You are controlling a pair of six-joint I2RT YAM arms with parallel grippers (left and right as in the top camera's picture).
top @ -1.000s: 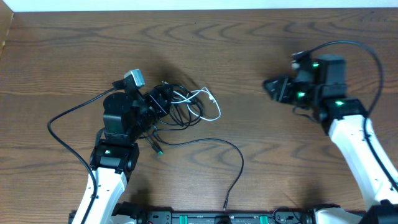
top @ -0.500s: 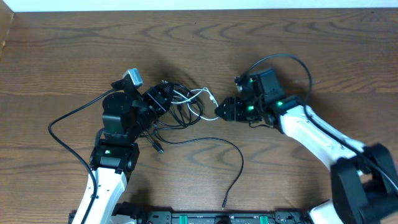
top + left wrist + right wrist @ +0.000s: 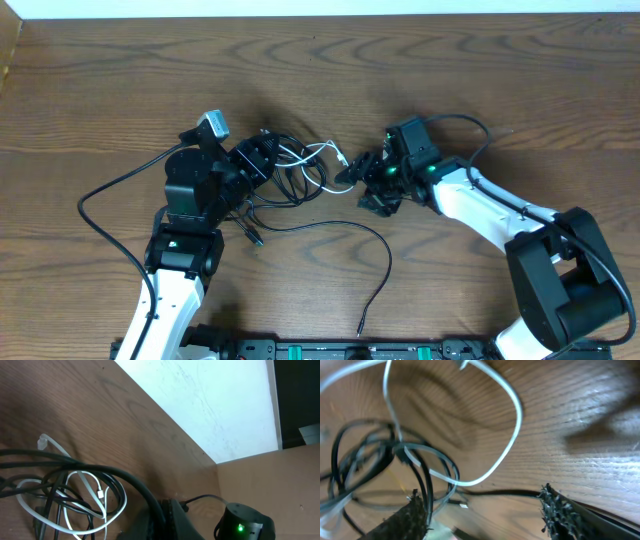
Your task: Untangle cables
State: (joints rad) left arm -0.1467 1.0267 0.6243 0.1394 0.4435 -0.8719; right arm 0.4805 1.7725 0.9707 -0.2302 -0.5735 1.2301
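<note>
**Left Gripper Anchoring, Right Gripper Lining Up on the White Loop**

The cables [image 3: 295,178] are hanging in a tangle above the table [image 3: 480,80]. The left gripper [image 3: 258,160] is clamping shut on them at the tangle's left edge, likely anchoring it. Just right of the tangle, the right gripper [image 3: 356,186] is hovering with fingers spread and empty, facing the white cable [image 3: 512,405], probably to draw that loop free.

No text, label, brand or number can be read in any view. The black rail with green fittings [image 3: 352,351] along the overhead view's bottom edge may carry markings, but they are too small to tell.
</note>
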